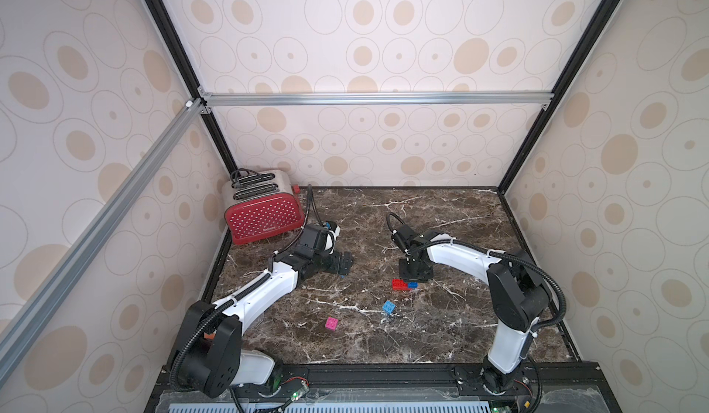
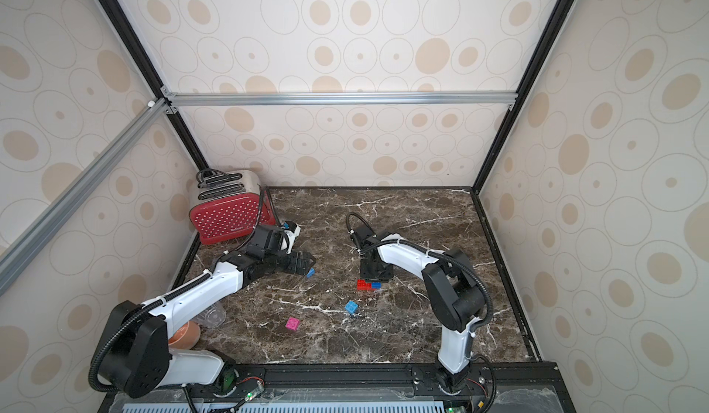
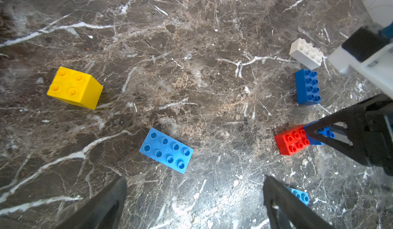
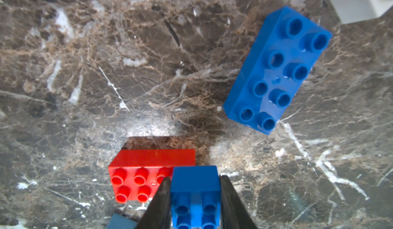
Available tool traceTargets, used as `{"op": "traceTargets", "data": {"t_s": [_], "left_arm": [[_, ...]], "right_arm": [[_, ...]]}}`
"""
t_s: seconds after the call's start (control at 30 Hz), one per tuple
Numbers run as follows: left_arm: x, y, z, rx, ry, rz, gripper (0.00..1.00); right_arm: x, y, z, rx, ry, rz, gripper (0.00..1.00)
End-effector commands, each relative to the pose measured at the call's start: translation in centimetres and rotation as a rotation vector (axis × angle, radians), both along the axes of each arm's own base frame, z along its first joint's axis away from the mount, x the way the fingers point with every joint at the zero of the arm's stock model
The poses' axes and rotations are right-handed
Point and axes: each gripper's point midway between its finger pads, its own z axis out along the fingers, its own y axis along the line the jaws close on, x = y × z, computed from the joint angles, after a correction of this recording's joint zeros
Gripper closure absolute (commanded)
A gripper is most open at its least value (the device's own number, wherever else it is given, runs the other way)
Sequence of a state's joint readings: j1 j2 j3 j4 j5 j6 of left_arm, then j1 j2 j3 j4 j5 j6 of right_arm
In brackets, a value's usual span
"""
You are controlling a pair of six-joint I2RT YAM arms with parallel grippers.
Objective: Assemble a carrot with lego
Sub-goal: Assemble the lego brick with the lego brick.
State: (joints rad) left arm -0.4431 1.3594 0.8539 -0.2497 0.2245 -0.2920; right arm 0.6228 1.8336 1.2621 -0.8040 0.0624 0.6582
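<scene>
Marble-patterned worktop (image 3: 191,47) carries loose lego (image 3: 74,87). Right pincer (image 4: 195,182) is clamped on a small blue brick (image 4: 195,178) set over one end of the red brick (image 4: 148,162), mid-worktop. Left pincer (image 3: 194,180) stands wide and empty near the light blue brick (image 3: 166,150).

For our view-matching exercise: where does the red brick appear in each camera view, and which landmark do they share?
In a top view: red brick just below centre, at the right gripper.
In a top view: same place.
Left wrist: in view, at that gripper.
Right wrist: close up, beside the gripper.
Landmark: the small blue brick gripped at its end.
</scene>
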Motion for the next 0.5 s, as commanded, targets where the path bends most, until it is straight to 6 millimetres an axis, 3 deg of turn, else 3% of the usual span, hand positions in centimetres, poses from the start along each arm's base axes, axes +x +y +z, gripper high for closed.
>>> {"op": "traceTargets", "data": {"t_s": [0.0,0.23,0.47], "left_arm": [[-0.3,0.1,1.7,0.007,-0.024,0.019,0.01],[-2.8,1.2,1.5,0.062,0.013,0.057,0.01],[-7.1,2.6,-0.2,0.171,0.113,0.119,0.01]], "right_arm": [[-1.6,1.0,-0.9,0.036,0.060,0.009,0.68],[-1.3,1.1,-0.1,0.049,0.039,0.018,0.55],[-1.1,1.1,0.8,0.057,0.017,0.019,0.40]]}}
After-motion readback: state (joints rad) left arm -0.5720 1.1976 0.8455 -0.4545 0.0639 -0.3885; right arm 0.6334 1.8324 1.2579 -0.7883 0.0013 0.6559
